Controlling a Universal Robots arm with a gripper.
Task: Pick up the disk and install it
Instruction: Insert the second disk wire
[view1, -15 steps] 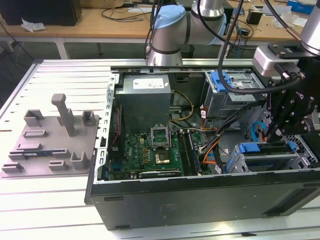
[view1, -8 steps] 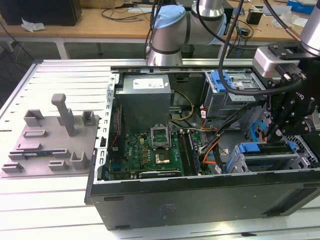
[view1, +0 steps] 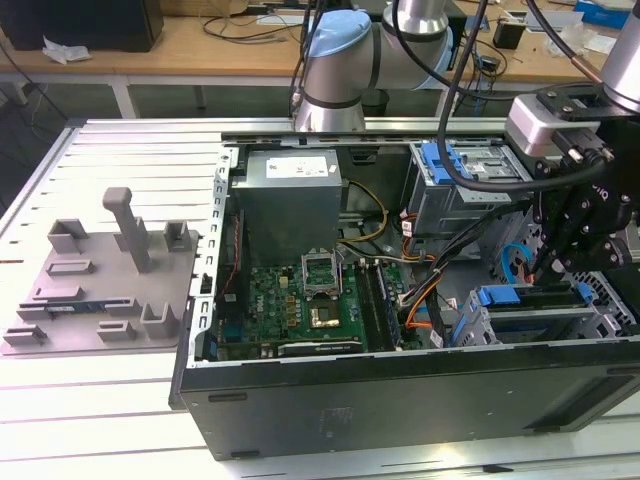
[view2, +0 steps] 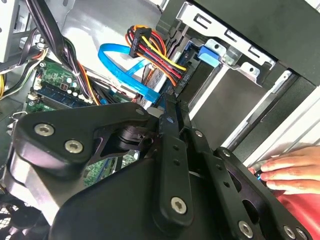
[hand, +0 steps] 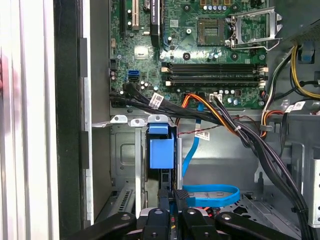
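- The gripper (hand: 170, 200) is positioned over the drive cage (hand: 125, 150) at the exterior view's right end of the computer case. It is clamped, but whether on anything cannot be told.
- The disk (hand: 161, 150) is sitting edge-up in a cage slot just beyond the gripper's tip, with its blue carrier end showing. Contact cannot be judged.
- In the exterior view, the disk (view1: 520, 298) is lying directly under the gripper (view1: 553, 268), running along the cage top.
- The disk is probably handling as stiff, fairly heavy and shock-sensitive. The rigid carrier edges look like the safest place to hold it, away from the label face.
- A blue flat cable (hand: 210, 195) is looping just beside the slot, and orange and black wires are crossing behind it.
- Farther off, the motherboard (hand: 200, 50) is lying exposed.
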